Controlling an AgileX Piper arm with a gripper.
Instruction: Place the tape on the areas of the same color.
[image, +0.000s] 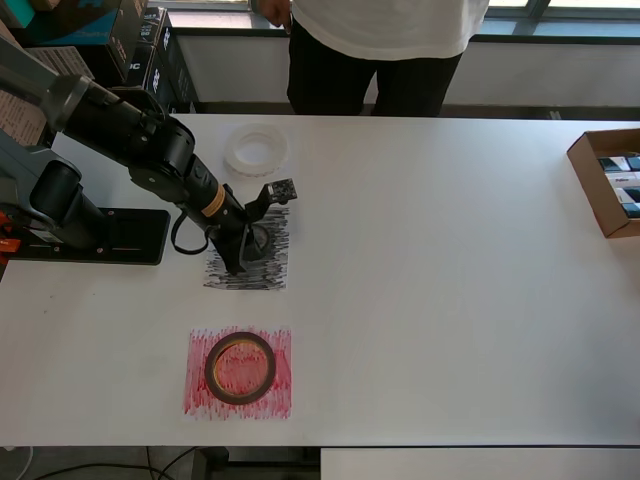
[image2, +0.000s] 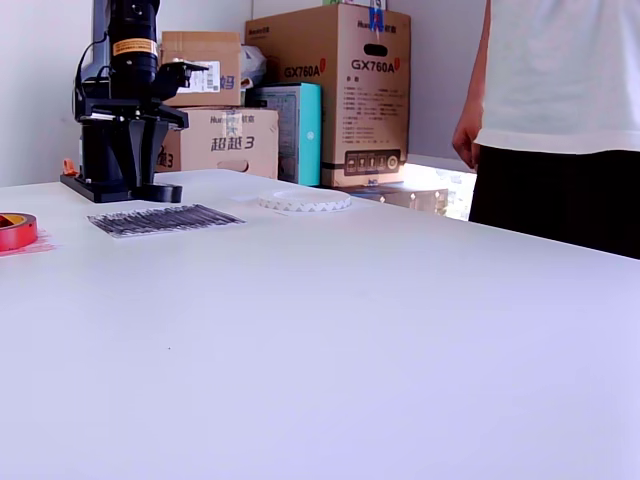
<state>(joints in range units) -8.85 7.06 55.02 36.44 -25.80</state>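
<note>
My gripper (image: 250, 240) points down over the black-scribbled sheet (image: 262, 272), its jaws nearly closed; it also shows in the exterior view (image2: 135, 150). The small dark ring (image: 264, 241) is held above that sheet between the fingers, and shows at the gripper's foot in the exterior view (image2: 160, 192). The reddish-brown ring (image: 240, 367) lies on the red-scribbled sheet (image: 200, 395). The white ring (image: 256, 150) lies flat at the table's back. I cannot make out the plain white sheet against the white table.
The arm's black base plate (image: 110, 237) sits at the overhead view's left. A brown cardboard box (image: 590, 175) stands at the right edge. A person (image: 380, 50) stands behind the table. Cartons (image2: 340, 90) are stacked beyond the table.
</note>
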